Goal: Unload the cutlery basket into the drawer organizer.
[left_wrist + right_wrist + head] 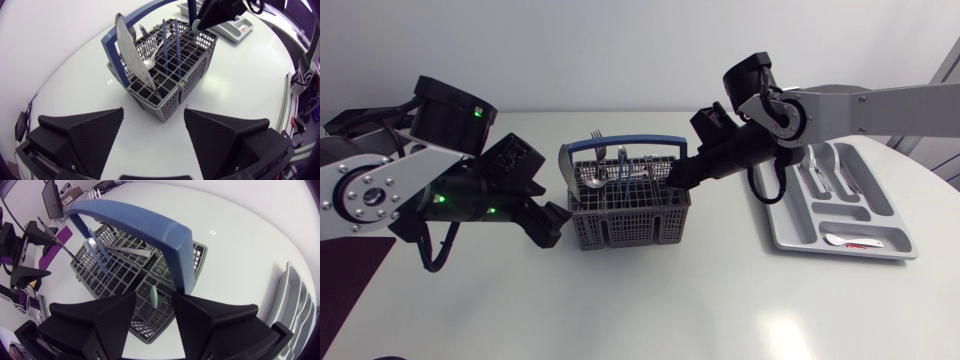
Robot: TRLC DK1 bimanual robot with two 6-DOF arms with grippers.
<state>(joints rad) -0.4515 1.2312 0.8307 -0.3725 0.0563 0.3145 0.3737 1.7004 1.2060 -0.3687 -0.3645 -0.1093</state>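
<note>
Two fingers of the right gripper [154,301] stand narrowly apart over the right end of the basket [625,215]. A pale green handle [155,292] rises between them with a gap on either side, so nothing is gripped. Just beside them arches the basket's blue bail [150,227]. The left gripper [153,115] is spread wide and empty, low at the basket's left end, with the near corner just ahead of its fingers and not touching. The grey basket sits at the middle of the table [650,310] and holds a big knife [131,50], two blue rods [164,45] and a fork [598,137], all upright. Well to the right lies the organizer [885,215], with cutlery [825,172] in its far slots.
</note>
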